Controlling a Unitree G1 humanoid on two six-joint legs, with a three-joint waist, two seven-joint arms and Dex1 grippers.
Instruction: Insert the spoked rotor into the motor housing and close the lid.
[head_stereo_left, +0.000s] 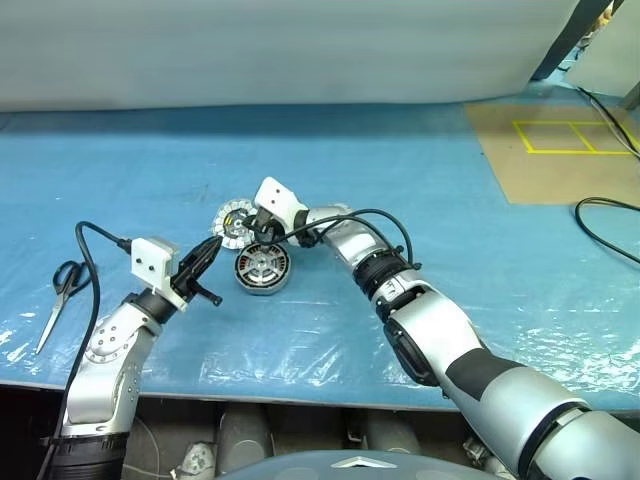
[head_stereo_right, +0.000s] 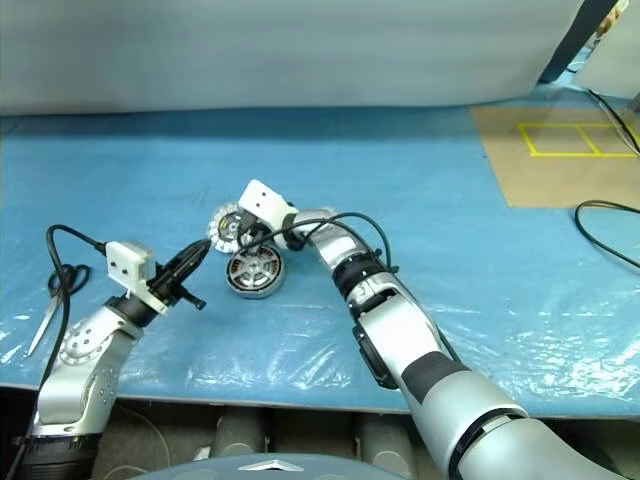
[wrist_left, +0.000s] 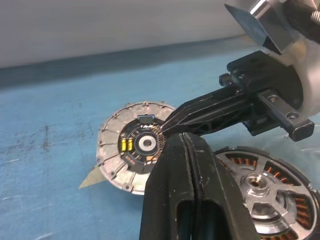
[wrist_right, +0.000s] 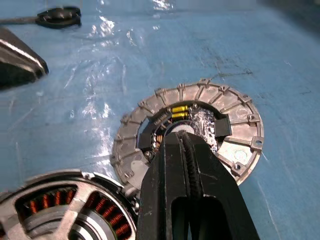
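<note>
With both sets of jaws pressed shut and empty, the right gripper tips sit over the dark hub of the lid, lying flat on the blue counter. The left gripper hovers near. The spoked rotor sits inside the motor housing, just beside the lid.
</note>
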